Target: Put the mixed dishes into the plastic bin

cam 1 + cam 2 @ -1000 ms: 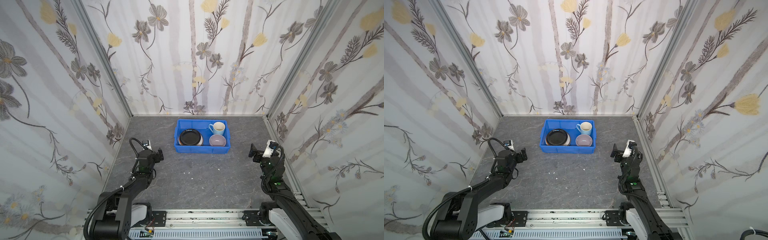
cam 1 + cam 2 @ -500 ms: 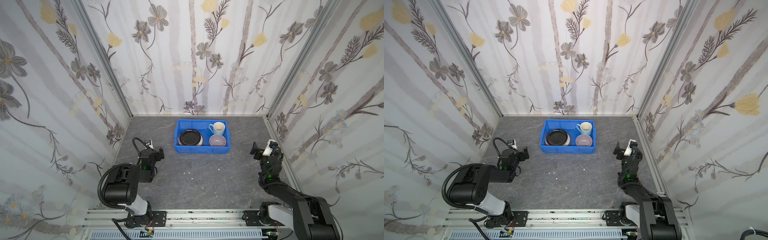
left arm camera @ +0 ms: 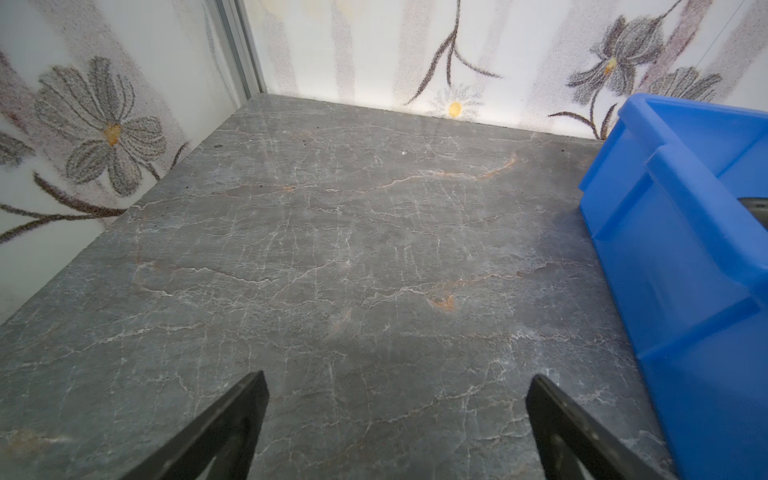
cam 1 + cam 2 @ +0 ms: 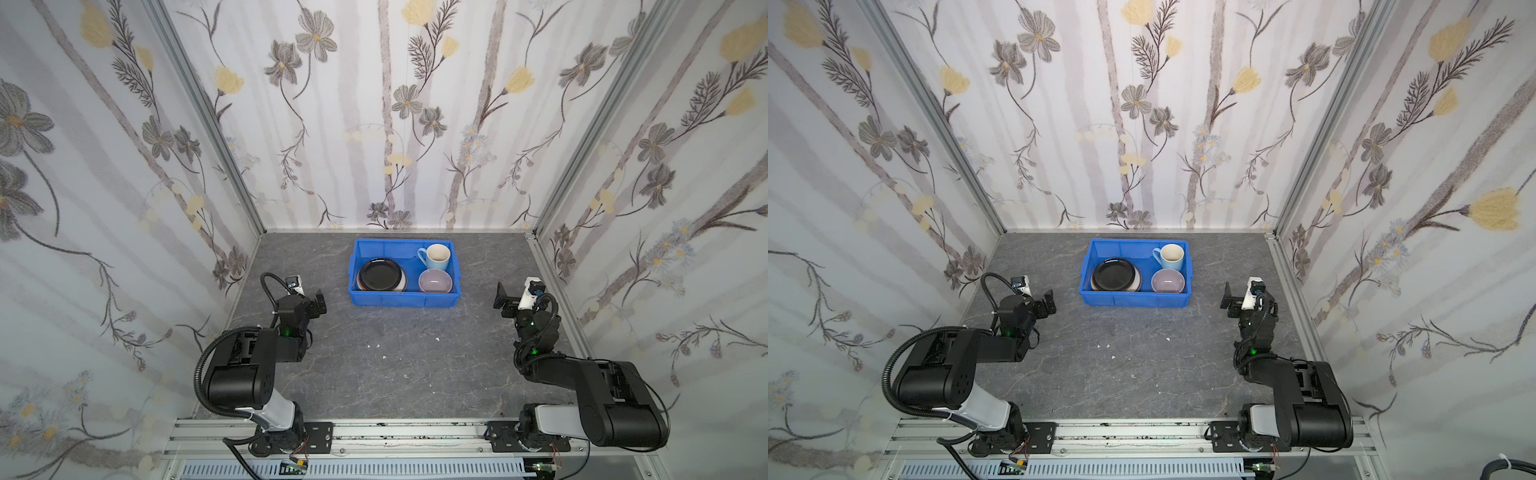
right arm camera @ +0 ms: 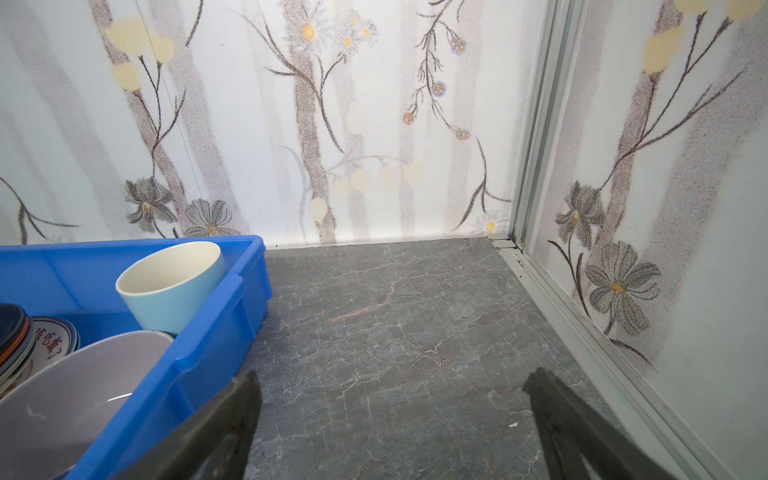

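Black left gripper [image 3: 397,376] was found low over the left side of the table [image 4: 374,374], well apart from the bin [image 4: 399,298]. Its fingers [image 3: 232,415] stood wide apart, with only bare table showing in the gap. Nothing was held. Its arm was folded back toward the front rail [image 4: 395,432].

Bin sat at the centre rear of the table, near the back wall [image 4: 374,124], as both top views showed. Its left half held a stack of plates [image 4: 381,276]. The black plate [image 4: 379,272] lay on top. The right wrist view showed an orange edge just below it and a lettered plate [image 5: 52,343] lower down. The other plates in the stack could not be told apart.

The right half of the bin held two items. The mug [image 4: 436,257] stood upright in the rear corner, handle to the left. The bowl [image 4: 435,280] sat upright just in front of it, by the front wall. Whether the two touched could not be told.

A few white flecks [image 4: 374,345] lay on the table in front of the bin.

Right gripper [image 5: 392,372] was low over the right side of the table, between the right end of the bin and the right wall [image 5: 685,249]. It touched neither. Its fingers were spread wide with only table between them, and nothing was held.
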Controlling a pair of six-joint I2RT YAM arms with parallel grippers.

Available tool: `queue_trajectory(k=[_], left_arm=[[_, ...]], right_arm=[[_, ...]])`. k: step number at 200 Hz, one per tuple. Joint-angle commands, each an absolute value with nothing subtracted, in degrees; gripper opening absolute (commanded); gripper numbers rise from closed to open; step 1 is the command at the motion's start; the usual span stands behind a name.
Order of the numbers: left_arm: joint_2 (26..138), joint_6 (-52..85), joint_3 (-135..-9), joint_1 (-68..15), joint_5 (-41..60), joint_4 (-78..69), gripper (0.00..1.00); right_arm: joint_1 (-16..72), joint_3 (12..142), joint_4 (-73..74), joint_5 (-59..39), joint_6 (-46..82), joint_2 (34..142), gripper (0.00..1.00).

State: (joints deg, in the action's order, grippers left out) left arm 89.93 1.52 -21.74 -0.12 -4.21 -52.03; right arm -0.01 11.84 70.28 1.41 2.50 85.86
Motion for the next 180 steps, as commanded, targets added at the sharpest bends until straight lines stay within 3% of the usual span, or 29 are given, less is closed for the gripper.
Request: queue_trajectory(k=[1,180], left_arm=[[90.0,1.6,-22.2,-0.3,-5.0,-52.8,1.00],[90.0,1.3,-22.2,-0.6,-5.5,-52.7,1.00]], right_arm=[[0.0,12.3,72.7,0.5,1.3,85.9,1.00],[0.1,12.4,73.8,0.5,1.1,86.9,1.00]])
